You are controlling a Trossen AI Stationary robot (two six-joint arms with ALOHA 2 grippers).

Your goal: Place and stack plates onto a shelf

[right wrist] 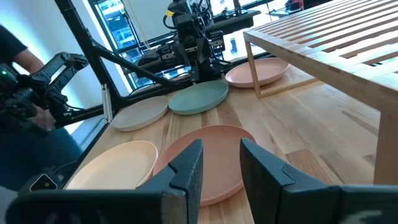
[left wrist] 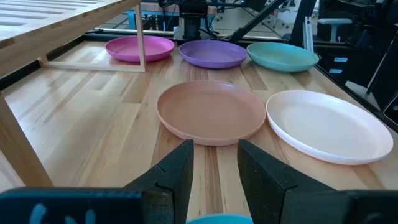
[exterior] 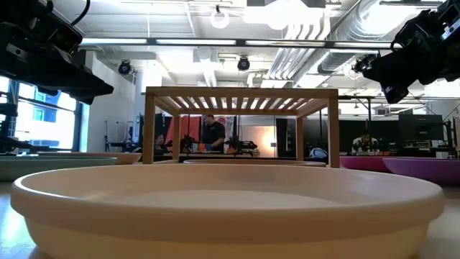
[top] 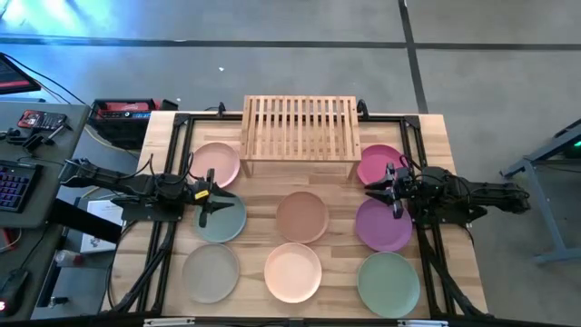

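Plates (top: 301,217) lie flat and apart across the table, none yet on the shelf (top: 300,127) at its far edge. We read the left gripper (top: 205,196) and right gripper (top: 392,190), empty with fingers narrowly parted, as poised mid-table for a first pick.

From table height, the peach plate (exterior: 226,208) fills your foreground, cut off at the bottom edge, hiding the shelf (exterior: 241,97) legs' feet and blurring people behind.

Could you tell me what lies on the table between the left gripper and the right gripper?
In the high view, a round brown plate lies between the left gripper and the right gripper; otherwise only bare wooden tabletop.
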